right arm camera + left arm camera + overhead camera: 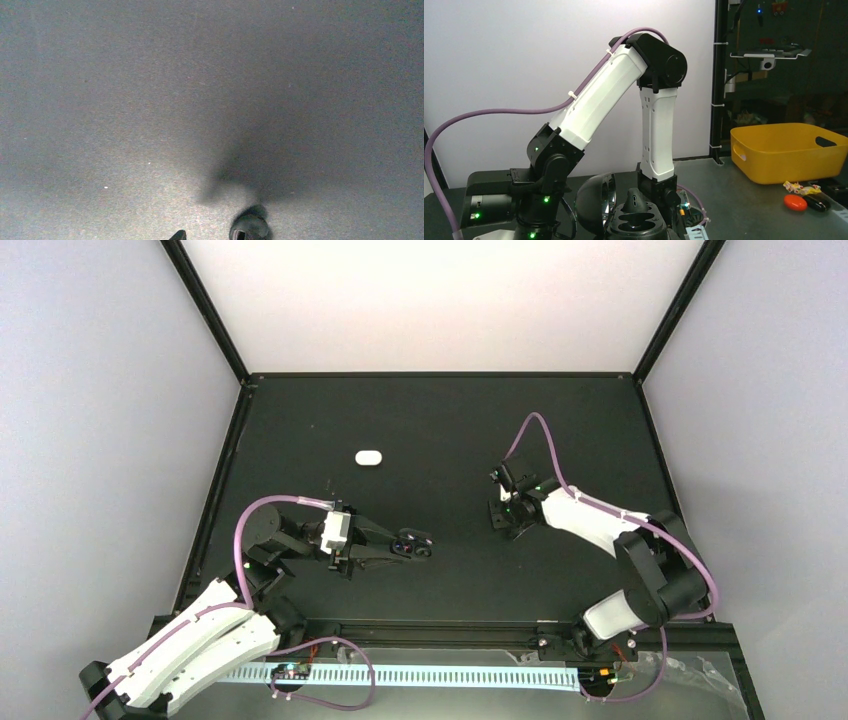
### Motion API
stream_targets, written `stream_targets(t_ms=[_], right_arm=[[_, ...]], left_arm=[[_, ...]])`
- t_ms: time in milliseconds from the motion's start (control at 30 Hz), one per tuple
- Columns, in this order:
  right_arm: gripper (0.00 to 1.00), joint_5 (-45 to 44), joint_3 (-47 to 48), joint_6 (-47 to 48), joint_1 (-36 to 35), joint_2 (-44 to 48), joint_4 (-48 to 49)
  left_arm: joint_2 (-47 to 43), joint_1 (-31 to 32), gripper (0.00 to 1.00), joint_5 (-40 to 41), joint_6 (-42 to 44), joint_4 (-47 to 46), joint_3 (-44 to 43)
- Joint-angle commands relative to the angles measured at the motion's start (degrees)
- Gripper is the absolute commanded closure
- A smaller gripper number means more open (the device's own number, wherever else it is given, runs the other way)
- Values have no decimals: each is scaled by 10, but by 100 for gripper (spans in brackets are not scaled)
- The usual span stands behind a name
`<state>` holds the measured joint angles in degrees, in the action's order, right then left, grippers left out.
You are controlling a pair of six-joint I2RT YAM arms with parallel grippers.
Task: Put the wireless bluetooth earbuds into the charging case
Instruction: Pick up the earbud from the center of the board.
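**A:** Left gripper [415,544]?
**B:** It's held level, holding the open charging case [369,457] at its fingertips.
**A:** And the right gripper [212,234]?
**B:** Pointing down at the black table [300,420], fingertips apart with nothing between them. It's well right of the case.
**A:** The case itself?
**B:** Black, rounded, lid open, held by the left gripper. The earbuds are too small to make out.
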<state>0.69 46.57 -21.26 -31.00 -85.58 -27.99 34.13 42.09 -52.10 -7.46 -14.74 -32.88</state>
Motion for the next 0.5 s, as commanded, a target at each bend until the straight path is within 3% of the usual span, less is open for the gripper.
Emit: stream_targets(t_ms=[0, 467], right_arm=[[71, -34, -5, 6, -3, -11, -7], [74, -37, -13, 3, -3, -19, -3]], left_arm=[[0, 3, 98, -1, 7, -4, -24], [1, 3, 98, -1, 7, -4, -23]])
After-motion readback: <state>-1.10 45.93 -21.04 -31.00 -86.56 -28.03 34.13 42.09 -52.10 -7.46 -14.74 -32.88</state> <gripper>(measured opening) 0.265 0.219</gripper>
